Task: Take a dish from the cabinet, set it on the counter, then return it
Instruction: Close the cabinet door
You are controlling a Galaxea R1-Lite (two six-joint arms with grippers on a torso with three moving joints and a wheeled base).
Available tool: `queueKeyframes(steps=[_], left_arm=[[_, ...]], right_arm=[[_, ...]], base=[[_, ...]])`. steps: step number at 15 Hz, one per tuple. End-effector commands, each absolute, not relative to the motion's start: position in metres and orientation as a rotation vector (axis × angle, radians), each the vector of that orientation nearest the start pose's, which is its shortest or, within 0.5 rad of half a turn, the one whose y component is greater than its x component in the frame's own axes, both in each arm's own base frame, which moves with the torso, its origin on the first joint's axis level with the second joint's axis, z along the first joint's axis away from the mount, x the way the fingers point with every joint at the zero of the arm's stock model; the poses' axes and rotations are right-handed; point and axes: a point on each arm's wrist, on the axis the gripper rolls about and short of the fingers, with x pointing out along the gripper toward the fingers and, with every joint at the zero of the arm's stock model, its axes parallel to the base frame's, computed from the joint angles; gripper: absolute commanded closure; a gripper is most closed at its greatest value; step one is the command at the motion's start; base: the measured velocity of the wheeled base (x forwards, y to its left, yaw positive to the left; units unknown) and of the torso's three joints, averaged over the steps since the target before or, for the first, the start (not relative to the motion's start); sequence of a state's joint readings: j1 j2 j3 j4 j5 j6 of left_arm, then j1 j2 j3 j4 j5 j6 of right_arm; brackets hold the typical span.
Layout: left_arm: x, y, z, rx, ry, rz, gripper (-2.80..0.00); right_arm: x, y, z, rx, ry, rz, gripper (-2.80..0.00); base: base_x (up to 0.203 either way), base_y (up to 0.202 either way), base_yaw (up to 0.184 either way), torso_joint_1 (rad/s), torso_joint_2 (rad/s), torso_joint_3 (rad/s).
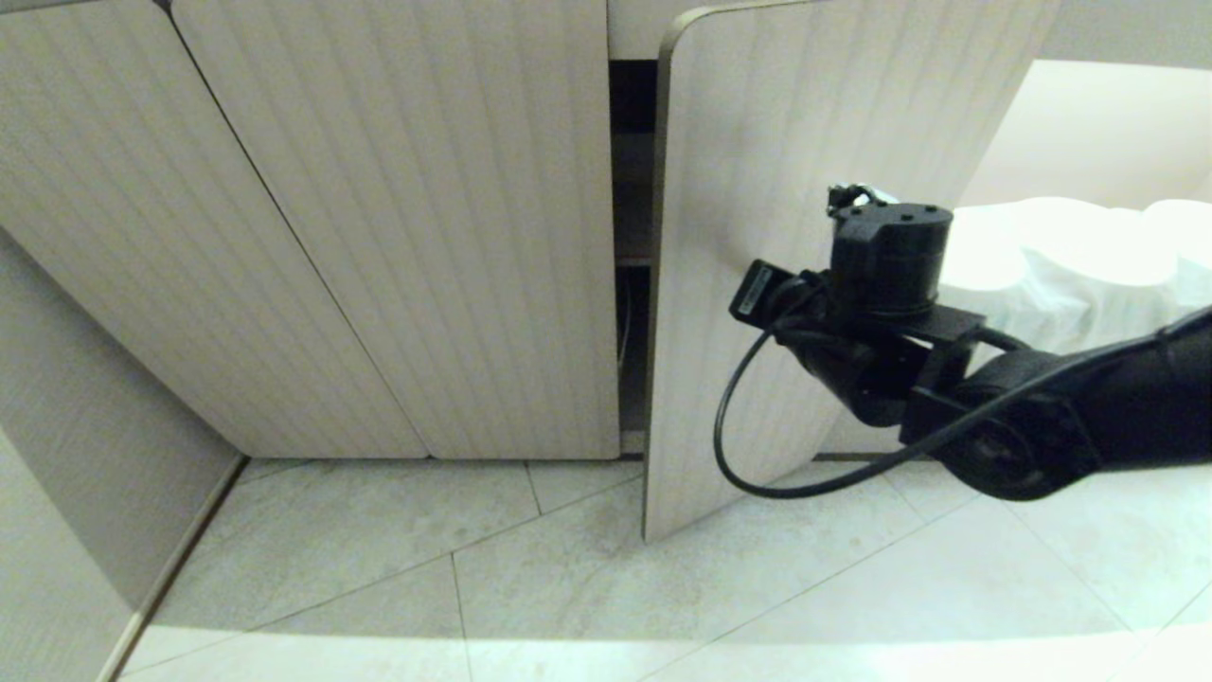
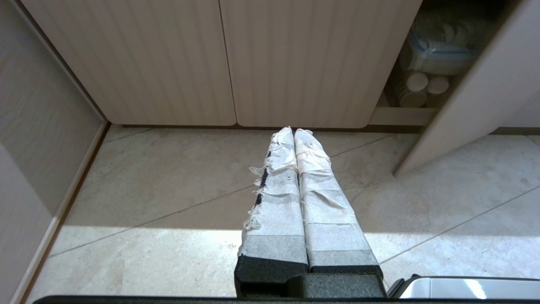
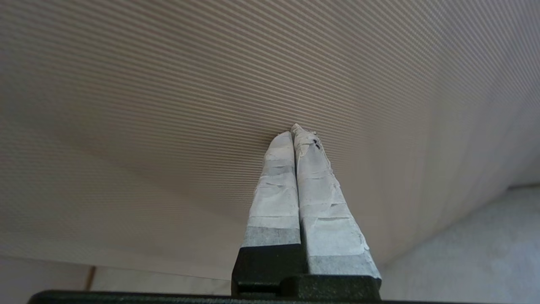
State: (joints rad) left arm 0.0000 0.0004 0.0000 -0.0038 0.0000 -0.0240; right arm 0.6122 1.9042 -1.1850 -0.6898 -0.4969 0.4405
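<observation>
- Pale stone floor tiles run up to the cabinet, low and beige with fluted fronts; two doors are closed, and the door to their right hangs ajar.
- The right gripper, taped fingers pressed together and holding nothing, has its tips at the fluted outer face of that door; whether they touch it I can't be sure.
- The opening lies on the far side of the door from the gripper, so I'd judge the door is to be pushed shut.
- Inside, the left wrist view shows round white lids and a clear blue-rimmed container; the dish isn't visible.
- The left gripper hangs closed and empty over the floor, well apart.
</observation>
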Motion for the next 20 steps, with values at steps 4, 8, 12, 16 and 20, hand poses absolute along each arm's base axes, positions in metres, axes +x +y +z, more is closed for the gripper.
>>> queueKeyframes(steps=[4,8,12,16,20], left_arm=[[-0.023,0.000,0.076,-0.025,-0.004,0.000,0.00],[-0.023,0.000,0.076,-0.025,-0.005,0.000,0.00],[-0.023,0.000,0.076,-0.025,-0.005,0.000,0.00],[-0.023,0.000,0.076,-0.025,-0.004,0.000,0.00],[-0.023,0.000,0.076,-0.025,-0.005,0.000,0.00]], right_arm=[[0.378,0.212,0.205,0.419,0.003,0.007,0.00],[0.395,0.189,0.200,0.418,-0.013,-0.069,0.00],[0.385,0.165,0.191,0.388,0.032,-0.119,0.00],[0.361,0.143,0.191,0.367,0.066,-0.153,0.00],[0.333,0.126,0.195,0.336,0.089,-0.170,0.00]], base=[[0.000,0.000,0.000,0.000,0.00,0.000],[0.000,0.000,0.000,0.000,0.00,0.000],[0.000,0.000,0.000,0.000,0.00,0.000],[0.000,0.000,0.000,0.000,0.00,0.000],[0.000,0.000,0.000,0.000,0.00,0.000]])
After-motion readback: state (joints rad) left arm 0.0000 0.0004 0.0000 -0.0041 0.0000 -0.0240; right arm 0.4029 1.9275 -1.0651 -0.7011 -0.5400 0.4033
